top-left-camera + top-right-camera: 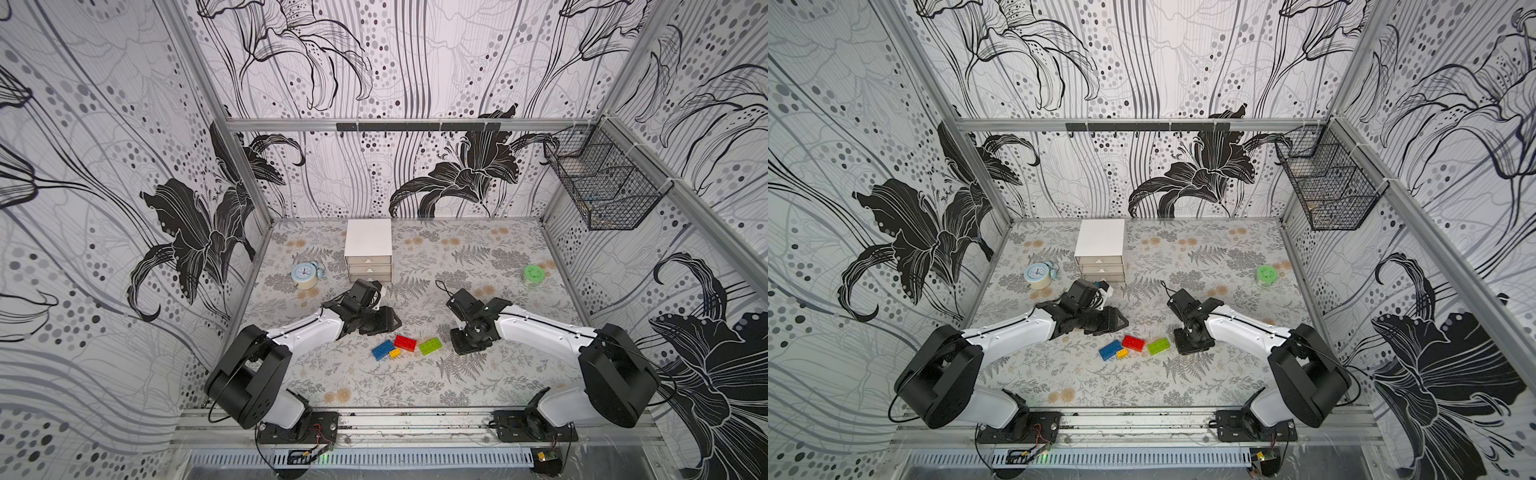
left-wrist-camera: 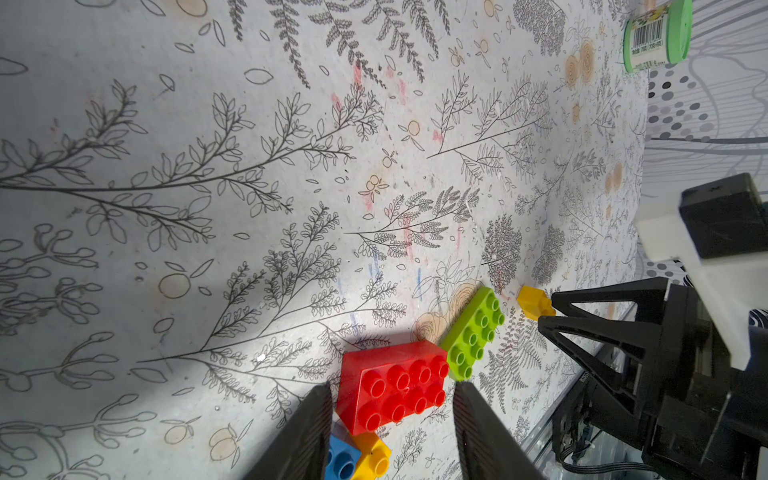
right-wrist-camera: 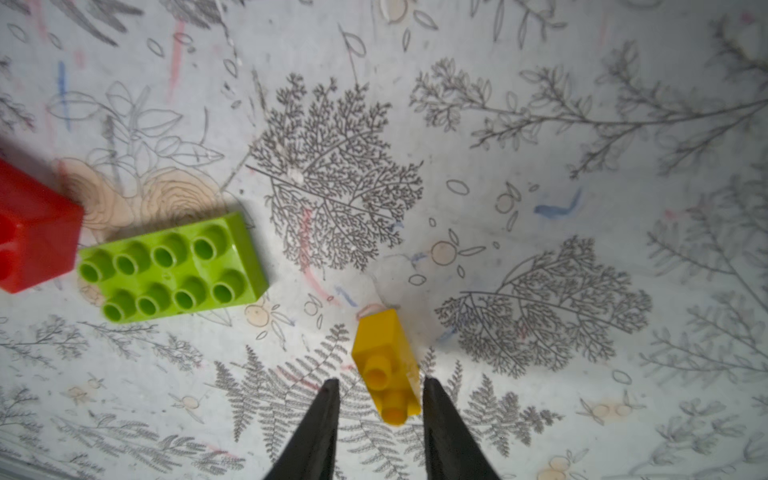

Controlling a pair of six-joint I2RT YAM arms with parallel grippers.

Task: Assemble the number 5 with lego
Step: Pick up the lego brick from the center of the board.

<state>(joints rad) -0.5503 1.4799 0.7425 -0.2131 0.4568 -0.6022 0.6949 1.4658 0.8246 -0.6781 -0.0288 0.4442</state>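
Jaws of left gripper stand apart astride red brick; right gripper, jaws likewise apart, flanks small yellow brick.

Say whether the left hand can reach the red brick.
Probably yes: the left hand is open, aimed at the red brick, with nothing between; the blue brick sits close by one finger.

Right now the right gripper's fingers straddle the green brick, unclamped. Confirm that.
Wrong brick: the right wrist view shows the right gripper straddling the small yellow brick, unclamped. The green brick lies apart from the fingers, beside the red brick.
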